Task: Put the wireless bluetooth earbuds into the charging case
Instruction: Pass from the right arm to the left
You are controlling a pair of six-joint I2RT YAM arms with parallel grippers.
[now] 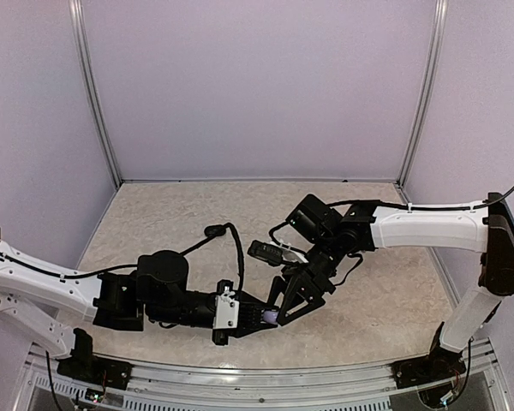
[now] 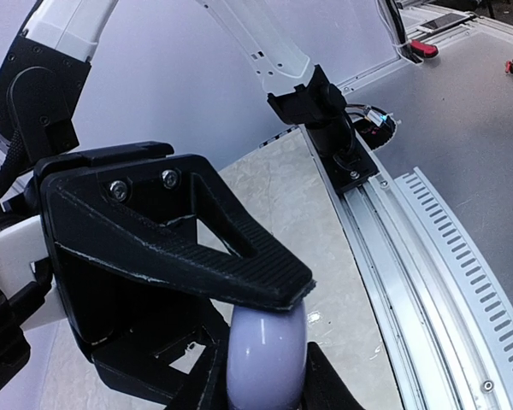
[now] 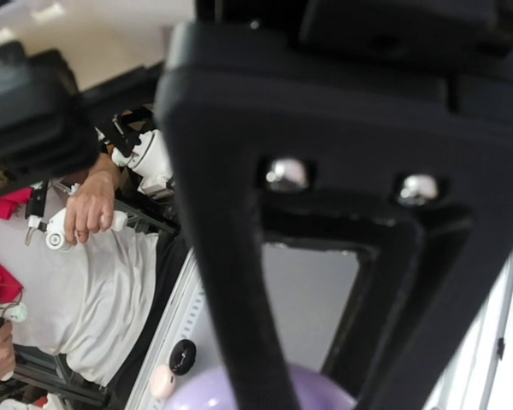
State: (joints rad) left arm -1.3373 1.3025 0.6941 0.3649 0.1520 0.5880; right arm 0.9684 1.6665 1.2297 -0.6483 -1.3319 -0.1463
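Nearest, on the near side of the lavender charging case (image 2: 267,359), runs the slotted metal rail (image 1: 240,377) that carries both arm bases. Just past it, the left gripper (image 1: 259,317) reaches in from the case's left and is clamped on it. In the left wrist view its fingertips grip the case from either side at the bottom edge. The right gripper (image 1: 293,308) meets the case's right end with its jaws partly spread. The case shows behind one finger (image 3: 231,256), but I cannot tell whether they press it. The earbuds cannot be made out. Beyond the case lies the beige marbled table (image 1: 180,214), then the pale walls (image 1: 240,86).
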